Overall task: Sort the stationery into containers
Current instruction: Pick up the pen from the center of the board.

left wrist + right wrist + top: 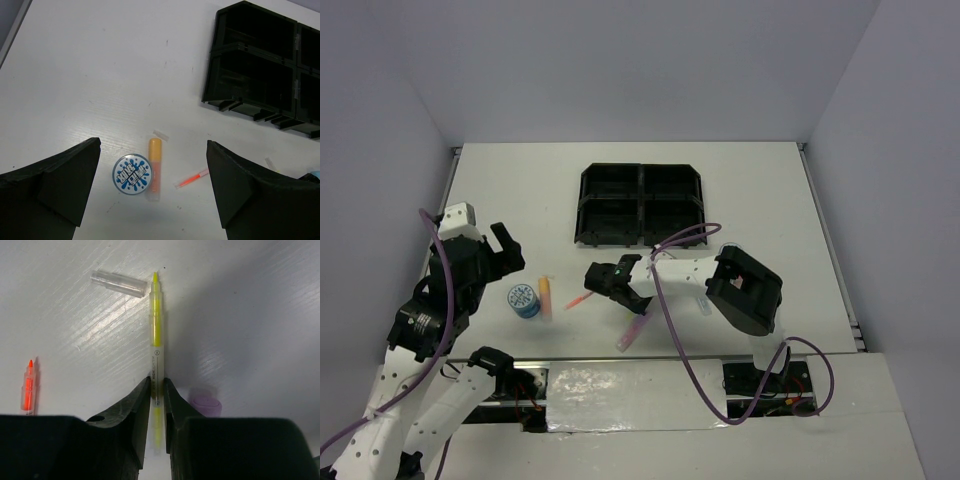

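Observation:
My right gripper is shut on a thin yellow pen, gripping its clear barrel, low over the table. In the top view this gripper is in front of the black four-compartment tray. A purple marker lies just right of its fingers and a thin pink-orange pen to its left. My left gripper is open and empty, high above a blue-and-white tub, an orange marker touching it, and the pink-orange pen.
A clear pen cap lies on the table beside the yellow pen's tip. The tray shows at the upper right of the left wrist view. The purple marker lies near the table's front edge.

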`<state>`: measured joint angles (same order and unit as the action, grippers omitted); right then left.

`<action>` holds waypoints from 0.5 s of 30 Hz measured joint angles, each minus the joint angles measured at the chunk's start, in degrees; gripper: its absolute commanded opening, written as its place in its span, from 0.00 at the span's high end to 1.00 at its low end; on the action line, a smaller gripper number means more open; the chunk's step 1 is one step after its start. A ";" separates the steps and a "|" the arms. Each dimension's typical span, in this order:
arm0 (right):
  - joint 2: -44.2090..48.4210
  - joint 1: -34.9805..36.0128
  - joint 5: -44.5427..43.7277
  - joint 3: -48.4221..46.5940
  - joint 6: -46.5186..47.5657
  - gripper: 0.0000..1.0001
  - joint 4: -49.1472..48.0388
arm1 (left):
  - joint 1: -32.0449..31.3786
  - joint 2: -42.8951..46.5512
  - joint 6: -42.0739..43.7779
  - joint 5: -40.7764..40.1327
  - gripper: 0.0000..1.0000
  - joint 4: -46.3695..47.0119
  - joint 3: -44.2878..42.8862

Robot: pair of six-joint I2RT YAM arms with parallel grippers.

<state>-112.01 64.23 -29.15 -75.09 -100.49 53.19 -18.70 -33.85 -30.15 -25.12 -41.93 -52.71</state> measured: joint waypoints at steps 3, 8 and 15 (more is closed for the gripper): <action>0.00 -0.09 0.09 0.00 -0.13 0.78 0.02 | 0.00 0.00 0.00 -0.09 0.01 0.00 0.00; 0.00 -0.15 0.31 0.02 -0.87 1.00 0.35 | -0.22 0.00 -0.02 -0.13 0.01 0.00 0.00; 1.57 -1.18 2.27 1.95 -3.80 1.00 -1.05 | -0.26 0.00 -0.02 -0.13 0.01 0.00 0.00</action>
<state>-110.43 63.05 -26.87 -73.14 -104.29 52.14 -18.96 -33.85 -30.17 -25.26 -41.93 -52.71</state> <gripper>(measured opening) 0.042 0.994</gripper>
